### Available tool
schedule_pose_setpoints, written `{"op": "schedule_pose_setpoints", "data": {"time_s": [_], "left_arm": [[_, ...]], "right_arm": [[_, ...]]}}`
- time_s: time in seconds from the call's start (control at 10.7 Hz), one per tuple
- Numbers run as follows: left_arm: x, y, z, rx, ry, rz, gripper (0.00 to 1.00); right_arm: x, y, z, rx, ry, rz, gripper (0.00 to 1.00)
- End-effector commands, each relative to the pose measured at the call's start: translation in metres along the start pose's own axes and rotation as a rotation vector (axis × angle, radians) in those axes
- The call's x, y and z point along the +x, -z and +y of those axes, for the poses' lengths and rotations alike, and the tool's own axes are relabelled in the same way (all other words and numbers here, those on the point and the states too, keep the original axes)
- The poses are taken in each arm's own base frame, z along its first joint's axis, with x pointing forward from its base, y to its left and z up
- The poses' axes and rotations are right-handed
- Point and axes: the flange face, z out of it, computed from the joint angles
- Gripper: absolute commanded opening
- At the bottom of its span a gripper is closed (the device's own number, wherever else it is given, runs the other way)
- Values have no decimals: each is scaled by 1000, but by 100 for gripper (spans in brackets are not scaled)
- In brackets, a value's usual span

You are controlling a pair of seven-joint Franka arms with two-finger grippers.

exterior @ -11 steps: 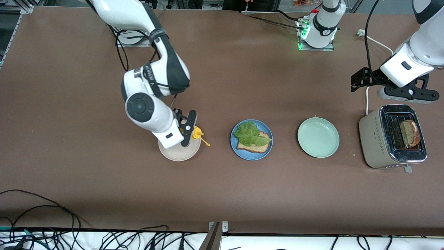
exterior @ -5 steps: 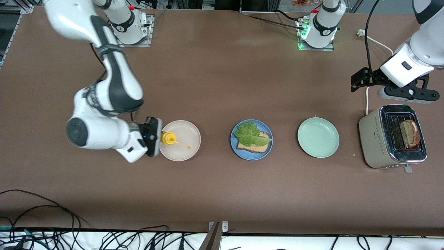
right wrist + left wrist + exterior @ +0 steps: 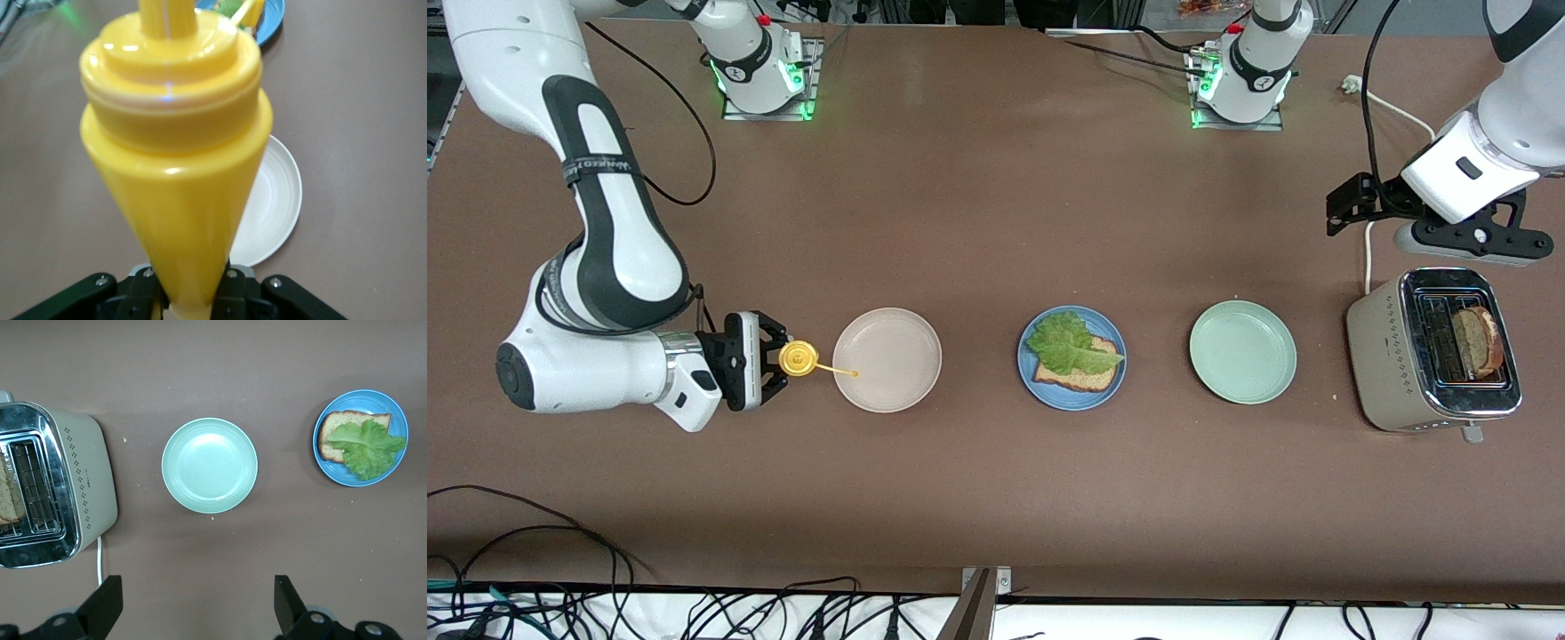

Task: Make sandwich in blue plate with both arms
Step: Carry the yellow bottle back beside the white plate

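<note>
The blue plate (image 3: 1030, 380) holds one slice of brown bread (image 3: 1083, 380) with a ruffled green lettuce leaf (image 3: 1069, 345) on top. It also shows in the left wrist view (image 3: 360, 480). A second brown slice (image 3: 1478, 342) stands in a slot of the toaster (image 3: 1383, 356). My right gripper (image 3: 774, 357) is shut on a yellow squeeze bottle (image 3: 798, 358), held upright well above the table, its thin nozzle over the rim of the cream-white plate (image 3: 898, 382). My left gripper (image 3: 1467, 238) hangs open and empty over the table beside the toaster, its fingers (image 3: 107, 607) wide apart.
A pale green plate (image 3: 1242, 351) lies empty between the blue plate and the toaster. The toaster's white cable (image 3: 1367, 249) runs toward the left arm's base. Loose black cables lie along the table's front edge (image 3: 534, 533).
My right arm has swung toward its own end of the table, carrying the yellow bottle off the cream-white plate and turning it. The left arm has not moved.
</note>
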Motion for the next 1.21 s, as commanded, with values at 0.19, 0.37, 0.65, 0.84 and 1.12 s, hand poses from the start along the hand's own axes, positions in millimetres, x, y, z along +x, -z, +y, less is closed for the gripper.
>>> {"op": "schedule_pose_setpoints", "data": {"time_s": [0.19,0.37,0.65,0.84,1.12], "left_arm": [[0,5,0,12,3,-4,100],[0,5,0,12,0,-4,100],[0,5,0,12,-2,-4,100],[0,4,0,12,-2,-5,100],[0,4,-1,12,0,-8,100]], "right_arm": [[-72,-41,23,74,113,230,0],[-99,-54,29,82,146,278,0],[-132,-77,36,88,180,308,0],[-144,-92,42,88,203,321,0],[-166,-108,49,52,231,326,0]]}}
